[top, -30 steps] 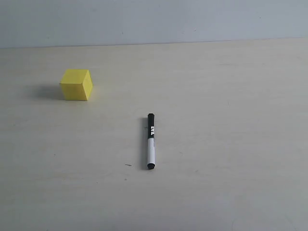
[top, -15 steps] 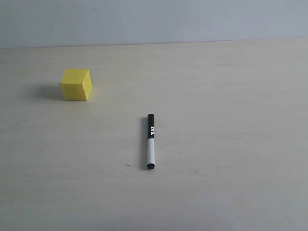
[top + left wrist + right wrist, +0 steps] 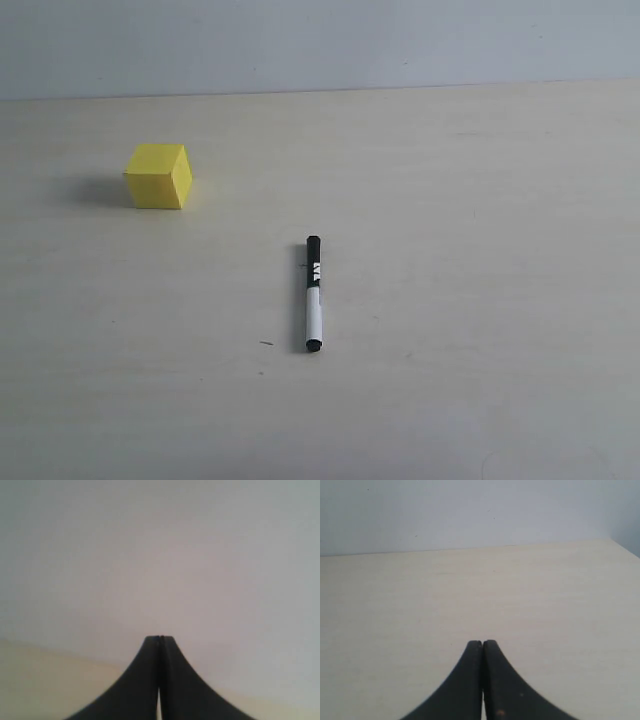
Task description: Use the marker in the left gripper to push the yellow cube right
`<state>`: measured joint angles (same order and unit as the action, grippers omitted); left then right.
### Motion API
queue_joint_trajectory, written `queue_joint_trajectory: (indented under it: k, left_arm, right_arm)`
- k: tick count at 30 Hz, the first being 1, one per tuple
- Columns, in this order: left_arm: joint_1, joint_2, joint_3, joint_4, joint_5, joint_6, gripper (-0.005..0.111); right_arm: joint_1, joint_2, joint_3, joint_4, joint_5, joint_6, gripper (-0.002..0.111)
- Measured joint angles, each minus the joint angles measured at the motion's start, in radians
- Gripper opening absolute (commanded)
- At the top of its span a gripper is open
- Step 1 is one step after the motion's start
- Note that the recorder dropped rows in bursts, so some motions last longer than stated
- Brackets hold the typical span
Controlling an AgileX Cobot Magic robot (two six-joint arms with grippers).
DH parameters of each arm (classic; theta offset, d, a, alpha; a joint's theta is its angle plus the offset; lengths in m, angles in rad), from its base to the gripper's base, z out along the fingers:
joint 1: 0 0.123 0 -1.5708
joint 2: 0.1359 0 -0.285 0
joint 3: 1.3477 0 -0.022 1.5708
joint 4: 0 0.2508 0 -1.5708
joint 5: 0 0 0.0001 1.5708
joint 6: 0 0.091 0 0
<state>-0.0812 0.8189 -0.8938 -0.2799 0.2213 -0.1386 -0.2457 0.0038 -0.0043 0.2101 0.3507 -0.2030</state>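
Observation:
The yellow cube (image 3: 158,176) rests on the pale table at the left of the exterior view. The marker (image 3: 313,293) lies flat near the middle, black cap toward the back wall, well right of and nearer than the cube; nothing holds it. Neither arm shows in the exterior view. My left gripper (image 3: 160,638) is shut with its black fingers pressed together and nothing between them, facing mostly blank wall. My right gripper (image 3: 482,642) is also shut and empty, above bare tabletop. Cube and marker appear in neither wrist view.
The light wooden table (image 3: 480,250) runs back to a plain grey-white wall (image 3: 320,40). A tiny dark speck (image 3: 266,343) lies just left of the marker's near end. The table's right edge (image 3: 625,547) shows in the right wrist view.

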Motion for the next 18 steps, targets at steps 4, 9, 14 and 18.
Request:
queue_joint_trajectory:
  k: [4, 9, 14, 18]
  left_arm:
    - [-0.021, 0.294, -0.227, -0.049, 0.432, 0.108, 0.0]
    - [-0.169, 0.582, -0.424, -0.118, 0.749, 0.173, 0.0]
    - [-0.387, 0.813, -0.513, -0.03, 0.832, 0.114, 0.0]
    - [-0.526, 0.973, -0.554, 0.137, 0.828, -0.071, 0.0]
  right_arm:
    - [0.0, 0.0, 0.0, 0.0, 0.0, 0.0, 0.0]
    - [0.0, 0.0, 0.0, 0.0, 0.0, 0.0, 0.0]
    - [0.0, 0.0, 0.0, 0.0, 0.0, 0.0, 0.0]
    - [0.0, 0.0, 0.0, 0.0, 0.0, 0.0, 0.0]
